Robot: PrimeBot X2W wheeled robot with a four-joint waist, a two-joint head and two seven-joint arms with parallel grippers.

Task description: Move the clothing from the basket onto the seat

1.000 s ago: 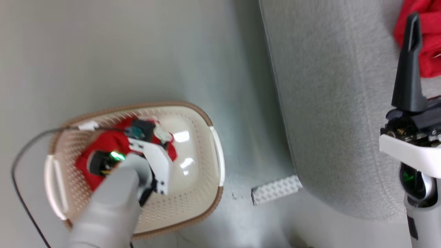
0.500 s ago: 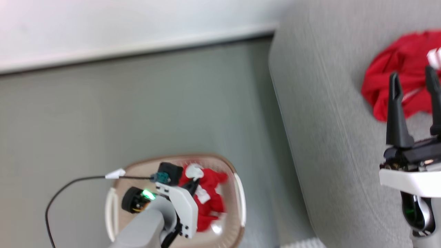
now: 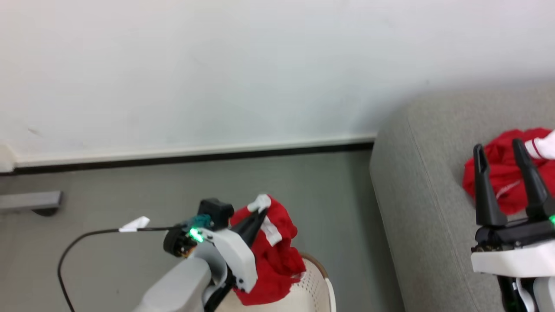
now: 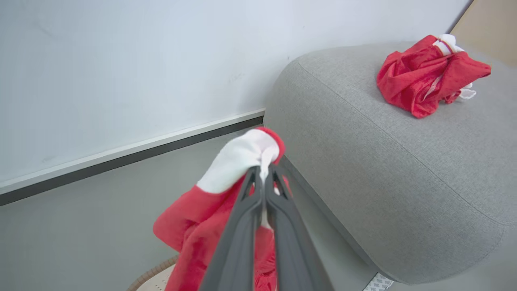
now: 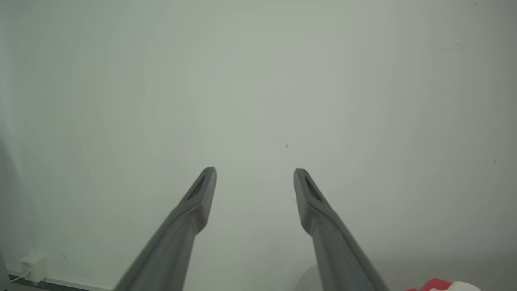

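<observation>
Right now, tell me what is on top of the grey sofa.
One crumpled red garment with white trim lies on the sofa; the fabric under it is covered. A second red garment hangs from the shut left gripper over the basket, not on the sofa.

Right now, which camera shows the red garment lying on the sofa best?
The left wrist view: the garment lies whole, unobstructed on the sofa. The head view has it partly behind the right claw and cut by the edge; the right wrist view catches a sliver.

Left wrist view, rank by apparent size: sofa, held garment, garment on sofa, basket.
1. sofa
2. held garment, nearness to the camera inflates it
3. garment on sofa
4. basket, a rim sliver in frame
</observation>
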